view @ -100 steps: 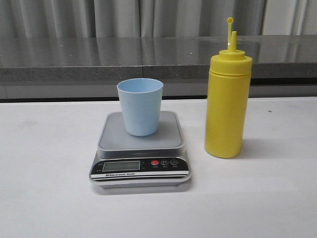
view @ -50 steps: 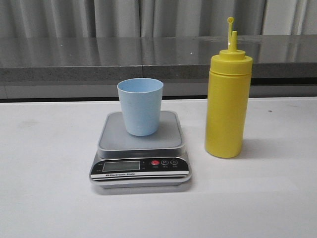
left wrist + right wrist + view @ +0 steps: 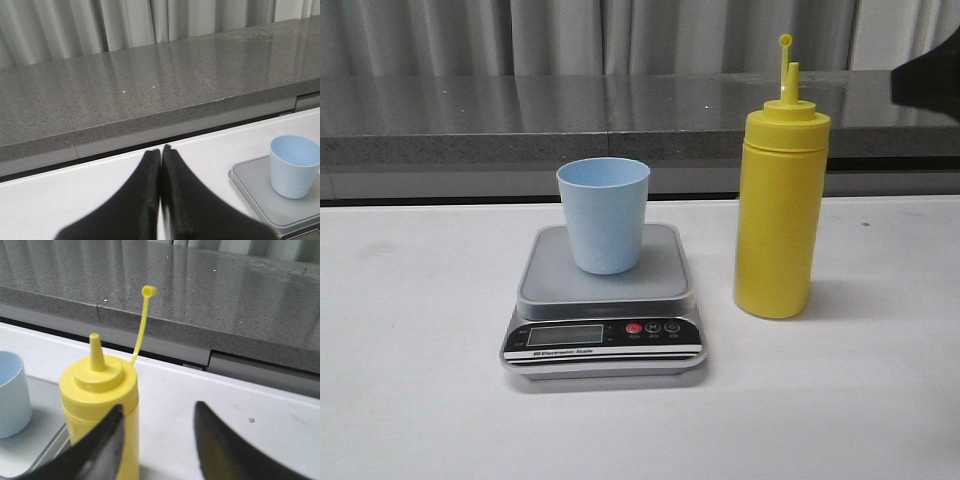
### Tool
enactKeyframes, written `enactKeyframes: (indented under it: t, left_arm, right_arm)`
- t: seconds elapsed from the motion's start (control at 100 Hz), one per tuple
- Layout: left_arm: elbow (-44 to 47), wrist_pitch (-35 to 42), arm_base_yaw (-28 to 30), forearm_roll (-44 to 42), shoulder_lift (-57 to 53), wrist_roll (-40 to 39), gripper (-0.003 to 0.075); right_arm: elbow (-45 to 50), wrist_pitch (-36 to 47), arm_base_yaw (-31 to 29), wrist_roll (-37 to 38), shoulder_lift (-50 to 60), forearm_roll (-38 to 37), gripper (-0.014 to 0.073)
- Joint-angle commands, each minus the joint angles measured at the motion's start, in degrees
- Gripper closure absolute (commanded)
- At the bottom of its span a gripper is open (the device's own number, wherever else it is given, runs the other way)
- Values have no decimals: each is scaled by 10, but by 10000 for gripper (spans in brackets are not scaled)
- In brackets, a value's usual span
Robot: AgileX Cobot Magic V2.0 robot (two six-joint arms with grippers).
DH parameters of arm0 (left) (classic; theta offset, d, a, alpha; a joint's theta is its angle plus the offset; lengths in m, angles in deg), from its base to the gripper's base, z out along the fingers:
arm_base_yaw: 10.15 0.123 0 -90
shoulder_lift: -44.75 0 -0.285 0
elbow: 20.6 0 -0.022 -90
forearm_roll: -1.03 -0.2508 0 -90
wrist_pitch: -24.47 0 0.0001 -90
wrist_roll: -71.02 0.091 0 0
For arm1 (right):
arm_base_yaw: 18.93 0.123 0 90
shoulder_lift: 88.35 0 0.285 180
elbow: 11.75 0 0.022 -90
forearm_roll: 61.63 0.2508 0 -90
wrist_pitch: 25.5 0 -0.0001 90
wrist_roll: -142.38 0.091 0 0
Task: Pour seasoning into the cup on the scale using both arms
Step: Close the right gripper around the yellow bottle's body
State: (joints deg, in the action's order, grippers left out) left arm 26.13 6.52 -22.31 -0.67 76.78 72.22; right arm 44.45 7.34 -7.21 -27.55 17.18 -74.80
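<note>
Left hand (image 3: 160,155) clenched, right hand (image 3: 157,432) spread beside the seasoning (image 3: 778,200); grey counter (image 3: 570,115) behind.

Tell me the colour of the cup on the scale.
Pale blue; the cup shows best in the front view.

The front view faces forward, low and close over the tabletop (image 3: 410,400). Each wrist view looks past its own hand toward the grey ledge (image 3: 150,95). All three share the cup (image 3: 603,214); front and right wrist views share the bottle (image 3: 100,410).
</note>
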Motion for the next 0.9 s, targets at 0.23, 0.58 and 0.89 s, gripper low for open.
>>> enactKeyframes:
  t: [0.23,0.58,0.89]
  left_arm:
    - [-17,47,1,0,4,-6,739]
    - [-17,47,1,0,4,-6,739]
    - [-17,47,1,0,4,-6,739]
  right_arm:
    - [44,166,0,-1,-96,-3,6]
    - [43,355,0,10,-243,-28,6]
    - [39,411,0,10,-307,-42,6]
